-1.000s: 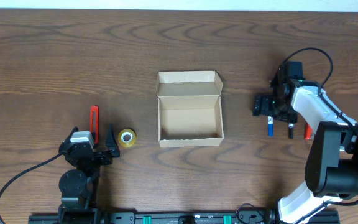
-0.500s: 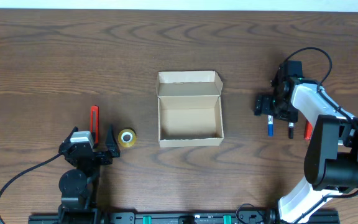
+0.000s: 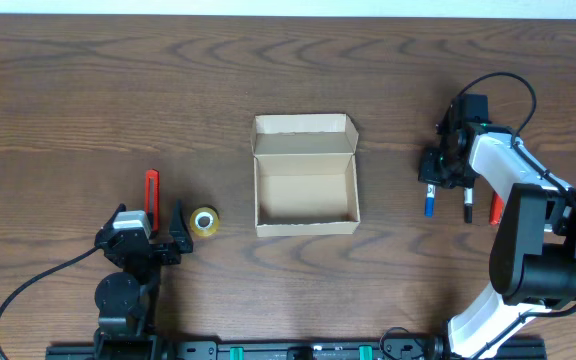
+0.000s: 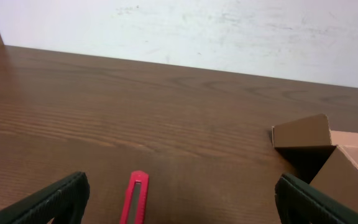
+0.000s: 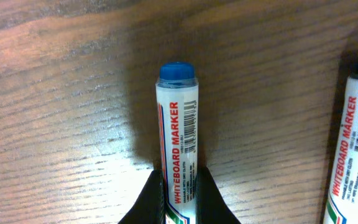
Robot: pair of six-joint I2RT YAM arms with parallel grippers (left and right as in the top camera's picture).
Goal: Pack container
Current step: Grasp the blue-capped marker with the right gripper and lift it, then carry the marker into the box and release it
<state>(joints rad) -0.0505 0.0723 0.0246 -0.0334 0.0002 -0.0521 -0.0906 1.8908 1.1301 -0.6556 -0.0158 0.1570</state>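
container (image 3: 305, 190): middle of the table (image 3: 88, 90), well apart from both arms. Lid flap is open and folded back toward the far edge. Inside shows only bare cardboard. One corner also shows at the right of the left wrist view (image 4: 303, 134).
right claw (image 3: 431, 186): near the right edge, about mid-depth, pinched on the blue marker (image 3: 430, 204).
right wrist view: both fingers (image 5: 151, 199) press the barrel of the blue marker (image 5: 178, 124) from either side, blue cap pointing away from the claw (image 5: 180, 193). Label reads "WHITEBOARD MARKER". It's still resting on the wood.
black marker (image 3: 468, 212): lies on the table just right of the blue one and parallel to it, not touching. Black cap also shows in the wrist view (image 5: 356, 124).
red marker (image 3: 494, 210): next one over toward the right edge, partly under the arm.
left claw (image 3: 150, 222): near the front-left corner, spread wide, nothing between the fingers (image 4: 61, 196).
red cutter (image 3: 151, 190): flat on the table just ahead of the left claw, lined up with the gap between its fingers (image 4: 137, 198).
tape roll (image 3: 204, 221): yellow, just right of the left claw, between it and the container.
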